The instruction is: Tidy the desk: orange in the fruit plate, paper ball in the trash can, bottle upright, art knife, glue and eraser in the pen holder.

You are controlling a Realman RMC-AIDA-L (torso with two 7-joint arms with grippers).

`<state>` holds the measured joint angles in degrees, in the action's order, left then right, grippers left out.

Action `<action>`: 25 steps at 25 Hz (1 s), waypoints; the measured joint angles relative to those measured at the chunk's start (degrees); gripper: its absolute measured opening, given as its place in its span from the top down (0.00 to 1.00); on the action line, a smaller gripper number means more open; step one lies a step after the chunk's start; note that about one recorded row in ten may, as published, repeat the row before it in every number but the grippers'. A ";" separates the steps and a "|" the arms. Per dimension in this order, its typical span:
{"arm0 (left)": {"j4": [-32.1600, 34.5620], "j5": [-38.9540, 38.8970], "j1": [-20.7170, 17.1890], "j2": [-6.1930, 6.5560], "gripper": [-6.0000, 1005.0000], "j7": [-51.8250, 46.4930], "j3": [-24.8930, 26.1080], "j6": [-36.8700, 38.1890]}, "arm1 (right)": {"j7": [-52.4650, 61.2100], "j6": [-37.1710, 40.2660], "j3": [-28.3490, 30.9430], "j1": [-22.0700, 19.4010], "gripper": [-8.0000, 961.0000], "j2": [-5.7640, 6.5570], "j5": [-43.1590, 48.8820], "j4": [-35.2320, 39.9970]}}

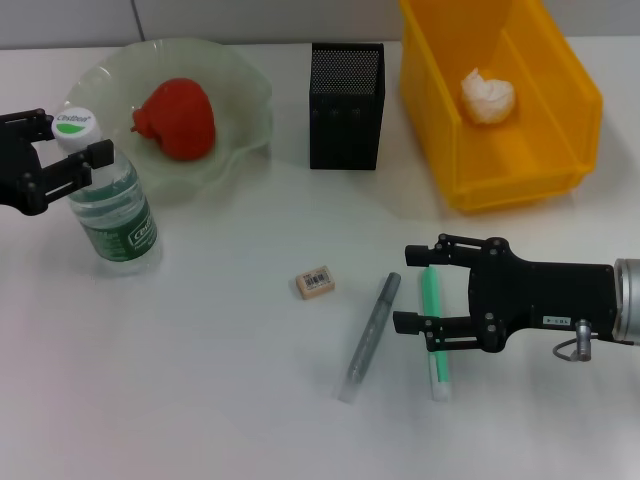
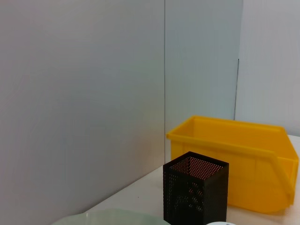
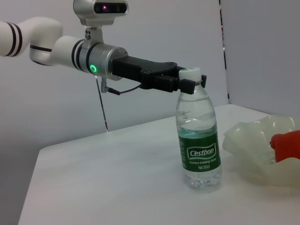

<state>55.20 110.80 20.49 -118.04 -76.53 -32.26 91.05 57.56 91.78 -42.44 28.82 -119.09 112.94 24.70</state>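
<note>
Glue [image 1: 434,330] partly hidden under right end effector [image 1: 412,288], fingers spread.

a lab: bare white table [image 1: 200,400], plain grey wall panels [image 2: 79,93].

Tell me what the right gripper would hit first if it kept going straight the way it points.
The right gripper points toward the robot's left, fingers open above the green glue stick. Going straight on, it would probably meet the grey art knife first, then the eraser, though its height above them is unclear.
</note>
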 joint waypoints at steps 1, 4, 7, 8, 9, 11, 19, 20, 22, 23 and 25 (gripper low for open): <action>0.00 0.00 0.00 0.00 0.55 0.00 0.00 0.00 | 0.00 0.00 0.00 0.00 0.15 0.00 0.00 0.00; 0.00 0.00 0.06 0.00 0.55 -0.02 0.00 0.02 | 0.00 -0.02 0.00 0.00 0.15 0.00 0.00 0.00; 0.00 0.00 0.08 0.00 0.55 -0.02 0.00 0.08 | 0.00 -0.03 0.00 0.00 0.15 0.00 0.00 -0.06; 0.00 0.00 0.08 0.00 0.54 -0.02 0.00 0.08 | 0.00 -0.03 0.00 0.00 0.15 0.00 0.00 -0.07; 0.00 -0.06 0.00 -0.02 0.54 -0.01 0.03 -0.18 | 0.00 -0.03 0.00 0.00 0.15 0.00 0.00 -0.08; 0.00 -0.06 0.00 -0.02 0.54 -0.01 0.03 -0.18 | 0.00 -0.03 0.00 0.00 0.16 0.00 0.00 -0.10; 0.01 -0.38 -0.17 -0.08 0.46 -0.01 0.04 -0.20 | 0.00 -0.03 0.00 -0.09 0.16 0.00 0.00 -0.18; 0.01 -0.38 -0.17 -0.08 0.42 -0.01 0.04 -0.20 | 0.00 -0.03 0.00 -0.09 0.16 0.00 0.00 -0.18; 0.02 -0.40 -0.18 -0.09 0.35 -0.01 0.03 -0.16 | 0.00 -0.03 0.00 -0.10 0.16 0.00 0.00 -0.18; 0.02 -0.40 -0.18 -0.09 0.31 -0.01 0.03 -0.16 | 0.00 -0.02 0.00 -0.10 0.16 0.00 0.00 -0.18; 0.00 -0.42 -0.18 -0.09 0.27 -0.02 0.04 -0.12 | 0.00 0.01 0.00 -0.14 0.16 0.00 0.00 -0.18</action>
<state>55.20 110.38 20.30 -118.13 -76.55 -32.22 90.93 57.56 91.79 -42.45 28.68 -119.09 112.94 24.52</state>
